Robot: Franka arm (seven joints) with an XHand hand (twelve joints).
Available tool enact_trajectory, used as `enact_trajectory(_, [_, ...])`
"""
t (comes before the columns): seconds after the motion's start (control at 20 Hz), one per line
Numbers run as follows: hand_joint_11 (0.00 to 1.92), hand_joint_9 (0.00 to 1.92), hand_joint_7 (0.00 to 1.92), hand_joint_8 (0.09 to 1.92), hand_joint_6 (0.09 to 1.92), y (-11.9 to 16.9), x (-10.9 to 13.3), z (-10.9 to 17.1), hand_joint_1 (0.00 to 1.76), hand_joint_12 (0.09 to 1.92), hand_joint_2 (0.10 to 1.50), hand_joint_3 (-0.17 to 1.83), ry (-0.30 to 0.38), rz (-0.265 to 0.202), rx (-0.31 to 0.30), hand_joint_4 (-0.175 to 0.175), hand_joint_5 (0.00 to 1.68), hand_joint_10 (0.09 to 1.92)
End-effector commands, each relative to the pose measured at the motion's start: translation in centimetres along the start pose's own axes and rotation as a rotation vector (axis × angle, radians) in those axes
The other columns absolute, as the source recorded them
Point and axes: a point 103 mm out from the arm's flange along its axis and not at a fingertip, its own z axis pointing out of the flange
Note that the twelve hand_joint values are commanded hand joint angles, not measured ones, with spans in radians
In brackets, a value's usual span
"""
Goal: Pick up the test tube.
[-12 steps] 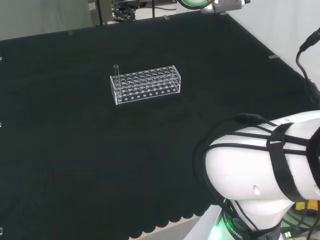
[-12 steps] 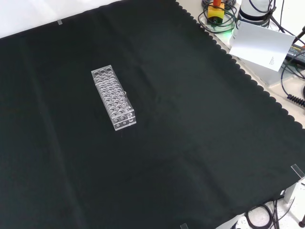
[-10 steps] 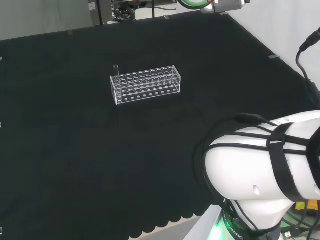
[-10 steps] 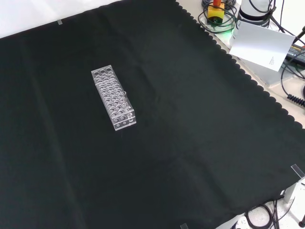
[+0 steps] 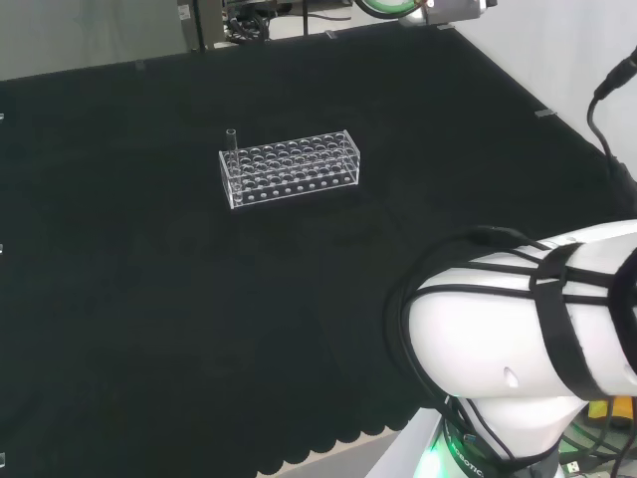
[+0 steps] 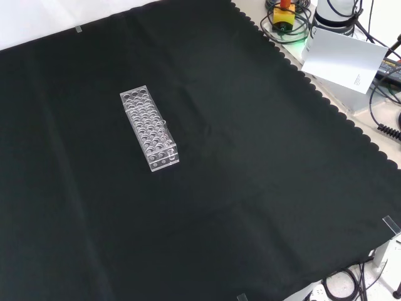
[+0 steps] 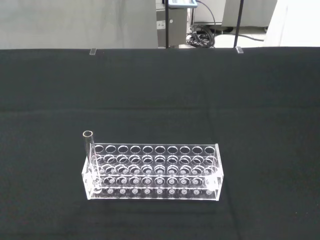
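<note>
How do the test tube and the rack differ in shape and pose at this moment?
The test tube is a thin cylinder standing upright; the rack is a long, low box lying flat on the cloth. The test tube sticks up above the rack's top, sitting in a corner hole at one end. The rack has many holes; the test tube has one open mouth. Both are clear.

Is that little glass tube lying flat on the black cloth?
No, the clear glass test tube stands upright in an end hole of the clear plastic rack.

Rack (image 5: 289,167): upper centre-left of head view, on the table (image 5: 149,299). Test tube (image 5: 232,140): upright in the rack's left end hole. Arm link (image 5: 528,339): lower right.
</note>
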Motion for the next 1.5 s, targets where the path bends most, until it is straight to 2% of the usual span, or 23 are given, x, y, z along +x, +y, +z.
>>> enact_trajectory(0.05, [0.0, 0.0, 0.0, 0.09, 0.09, 2.1, -0.2, 0.5, 0.4, 0.92, 0.86, 0.18, 0.01, -0.006, 0.04, -0.005, 0.0, 0.09])
enact_trajectory(0.3, [0.0, 0.0, 0.0, 0.09, 0.09, 4.3, 0.0, 1.1, 0.41, 1.01, 0.87, 0.15, 0.006, -0.02, 0.063, -0.006, 0.0, 0.09])
enact_trajectory(0.45, [0.0, 0.01, 0.01, 0.09, 0.09, 6.4, 0.1, 1.7, 0.41, 1.03, 0.88, 0.15, 0.043, -0.02, 0.101, -0.006, 0.0, 0.09])
enact_trajectory(0.65, [0.0, 0.02, 0.02, 0.09, 0.09, 9.1, 0.5, 2.4, 0.41, 1.08, 0.89, 0.13, 0.057, -0.029, 0.125, -0.007, 0.0, 0.09])
enact_trajectory(1.25, [0.0, 0.03, 0.03, 0.09, 0.09, 15.3, 1.3, 5.5, 0.42, 1.14, 0.9, 0.12, 0.047, -0.052, 0.213, -0.009, 0.0, 0.09])
enact_trajectory(1.4, [0.0, 0.04, 0.04, 0.09, 0.09, 16.6, 1.7, 6.3, 0.43, 1.15, 0.9, 0.12, 0.037, -0.063, 0.224, 0.005, 0.0, 0.09])
enact_trajectory(1.5, [0.0, 0.04, 0.04, 0.09, 0.09, 17.4, 2.0, 6.8, 0.43, 1.16, 0.9, 0.12, 0.03, -0.07, 0.233, 0.031, 0.0, 0.09])
